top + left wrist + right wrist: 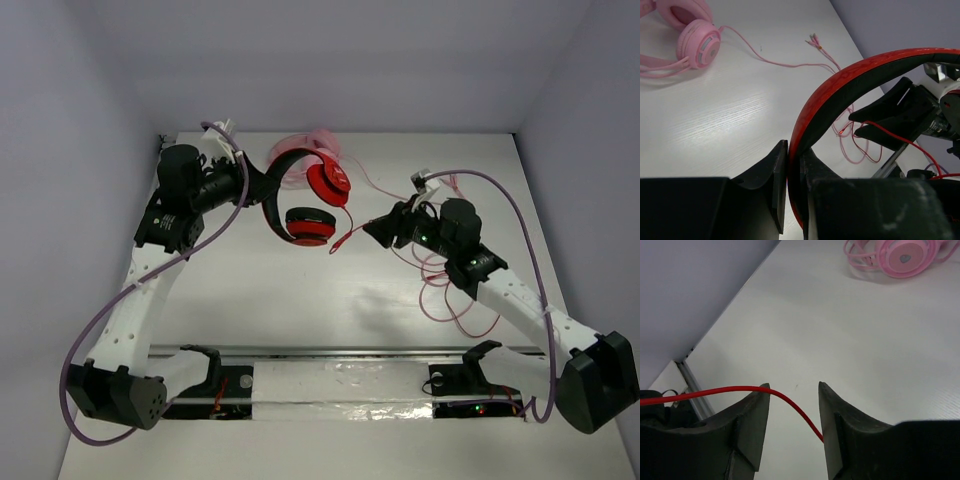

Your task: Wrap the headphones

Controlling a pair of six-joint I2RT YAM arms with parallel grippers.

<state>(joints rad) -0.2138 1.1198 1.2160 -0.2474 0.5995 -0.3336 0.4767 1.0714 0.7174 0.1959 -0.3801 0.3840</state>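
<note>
The headphones have a black headband (272, 195) and red ear cups (327, 180); they hang above the table at the back centre. My left gripper (252, 185) is shut on the headband, whose red outer side (850, 85) shows between its jaws (794, 147). The thin red cable (345, 237) runs right to my right gripper (377, 229) and lies in loose loops (450, 295) beside that arm. My right gripper (792, 390) is open; the red cable (790, 405) crosses the gap between its fingers, unclamped. The right gripper also shows in the left wrist view (860, 122).
Pale pink headphones (322, 145) lie at the back behind the red ones, also in the wrist views (695, 42) (900, 255). Their pink cable (790, 64) trails across the table to the right. A metal rail (350, 350) runs along the near edge. Walls enclose three sides.
</note>
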